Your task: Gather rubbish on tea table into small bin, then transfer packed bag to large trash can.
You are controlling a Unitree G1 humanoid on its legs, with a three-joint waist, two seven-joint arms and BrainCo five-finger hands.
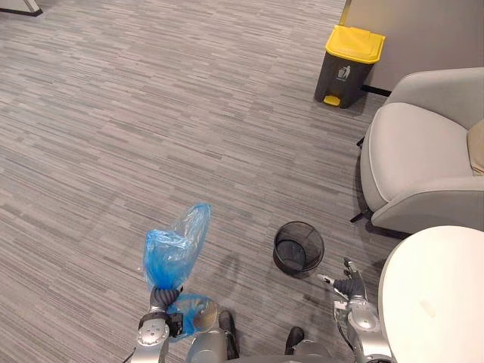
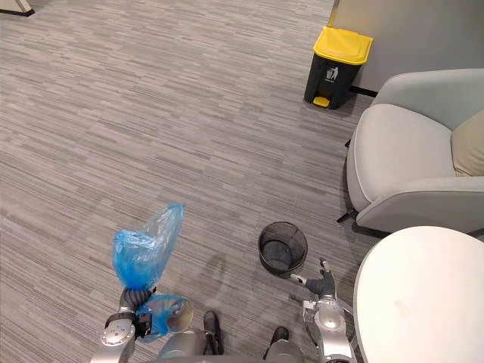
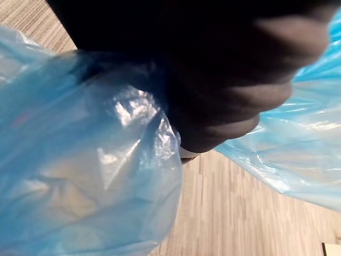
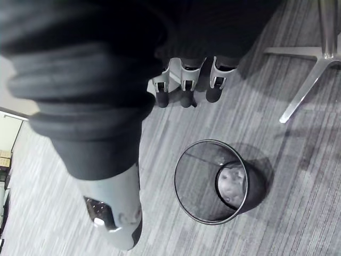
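Left hand (image 1: 161, 296) clutching a translucent blue plastic rubbish bag (image 1: 172, 246).
Its fingers curl round the bunched neck, with loose film billowing above them and a smaller part below. The right hand (image 1: 349, 287) is empty, its fingers (image 4: 184, 80) straight and slightly apart. A round black wire-mesh bin (image 1: 298, 246) stands just beyond their tips, and a grey yellow-lidded trash can (image 1: 348, 66) far beyond.

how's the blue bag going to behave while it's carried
Probably floppy: the blue bag is thin crumpled film, bunched where the left hand grips it. Likely light, since its upper part stands puffed above the hand rather than sagging. The glossy film may slip, so a firm grip seems wise.
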